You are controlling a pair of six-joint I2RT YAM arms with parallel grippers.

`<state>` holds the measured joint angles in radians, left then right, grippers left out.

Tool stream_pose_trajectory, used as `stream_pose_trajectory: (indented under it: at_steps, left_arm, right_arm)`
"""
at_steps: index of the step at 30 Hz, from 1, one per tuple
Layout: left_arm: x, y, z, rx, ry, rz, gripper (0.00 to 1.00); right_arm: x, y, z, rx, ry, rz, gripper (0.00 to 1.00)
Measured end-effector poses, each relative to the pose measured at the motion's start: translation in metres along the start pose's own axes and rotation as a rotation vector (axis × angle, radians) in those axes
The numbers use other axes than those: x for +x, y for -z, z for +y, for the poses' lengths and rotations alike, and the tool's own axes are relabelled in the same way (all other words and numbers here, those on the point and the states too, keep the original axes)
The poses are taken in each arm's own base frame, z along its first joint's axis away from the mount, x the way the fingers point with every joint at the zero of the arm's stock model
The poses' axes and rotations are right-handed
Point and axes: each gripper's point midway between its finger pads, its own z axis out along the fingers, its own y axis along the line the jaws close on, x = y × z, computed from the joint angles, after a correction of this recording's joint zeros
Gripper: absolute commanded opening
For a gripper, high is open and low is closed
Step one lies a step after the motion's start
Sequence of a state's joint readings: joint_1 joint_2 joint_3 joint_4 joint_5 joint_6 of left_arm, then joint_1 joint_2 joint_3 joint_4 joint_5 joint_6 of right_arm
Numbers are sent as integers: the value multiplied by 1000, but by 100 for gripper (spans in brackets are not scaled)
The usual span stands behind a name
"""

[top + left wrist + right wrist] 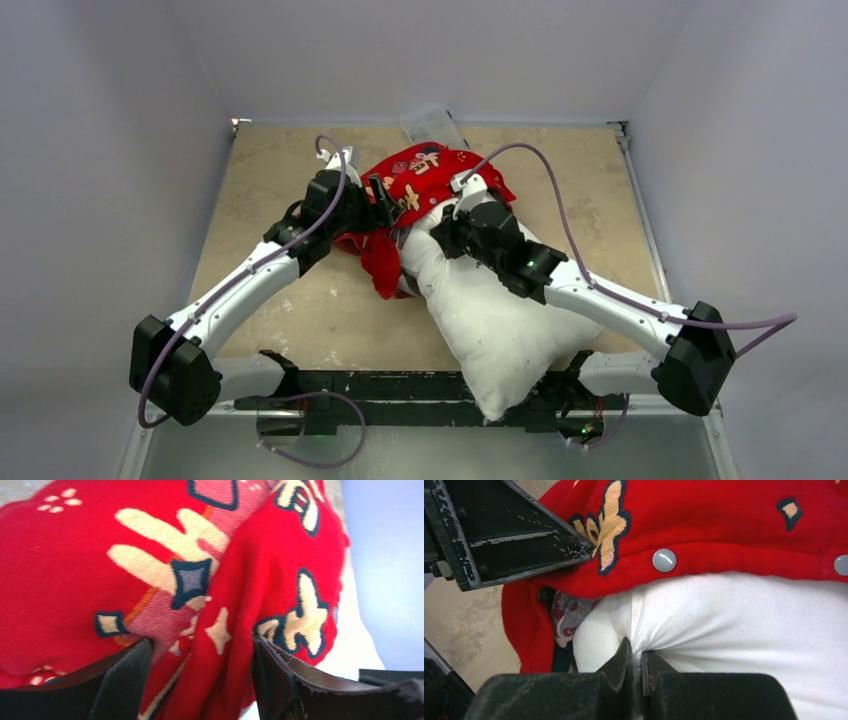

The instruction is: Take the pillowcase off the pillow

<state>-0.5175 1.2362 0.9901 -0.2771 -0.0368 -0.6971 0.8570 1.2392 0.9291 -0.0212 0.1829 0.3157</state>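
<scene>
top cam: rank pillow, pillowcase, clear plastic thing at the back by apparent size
1. pillow, clearly largest.
2. pillowcase, bunched on the pillow's far end, so part is hidden.
3. clear plastic item, smallest; it sits farthest from the camera, so it may look smaller than it is.

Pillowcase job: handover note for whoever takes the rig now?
Left gripper: open, a fold of the pillowcase between its fingers.
Right gripper: shut on the pillow, pinching its white fabric just below the snap-button hem.
Done: most of the pillow is bare, lying diagonally toward the near edge.
Left: the far end is still inside the bunched case; close left and pull the case off.
</scene>
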Motion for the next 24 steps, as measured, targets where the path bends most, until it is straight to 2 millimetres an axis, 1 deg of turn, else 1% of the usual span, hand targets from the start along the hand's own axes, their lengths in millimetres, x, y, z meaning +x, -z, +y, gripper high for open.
stream_pose_trajectory:
  at_steps: [2, 3, 4, 8, 10, 13, 15, 17, 19, 22, 24]
  left_arm:
    - [1, -1, -7, 40, 3, 3, 48]
    - [3, -3, -9, 54, 7, 10, 38]
    - [6, -4, -9, 62, 13, 14, 30]
    - [21, -11, 0, 52, 32, 35, 0]
    - [23, -12, 7, 22, 36, 26, 0]
    - [18, -8, 20, -61, 35, -15, 0]
    - [12, -2, 33, -132, 36, -52, 0]
    - [2, 8, 50, -225, 38, -110, 0]
    - [-9, 20, 67, -314, 44, -169, 0]
    - [-25, 31, 84, -409, 60, -226, 0]
    - [-37, 37, 100, -483, 71, -265, 0]
  right_arm:
    - [3, -2, 0, -1, 0, 8, 0]
    - [3, -2, 1, -4, 0, 10, 0]
    - [3, -2, 2, -8, -2, 11, 0]
    - [2, 2, 4, -18, -19, 6, 0]
    - [0, 8, 2, -13, -34, 1, 0]
    - [-8, 19, -3, 18, -63, -26, 0]
    - [-15, 27, -6, 33, -83, -49, 0]
    - [-22, 37, -8, 43, -101, -71, 0]
    - [-33, 50, -6, 30, -118, -107, 0]
    - [-54, 73, 0, -14, -136, -180, 0]
    - [-75, 92, 2, -38, -154, -256, 0]
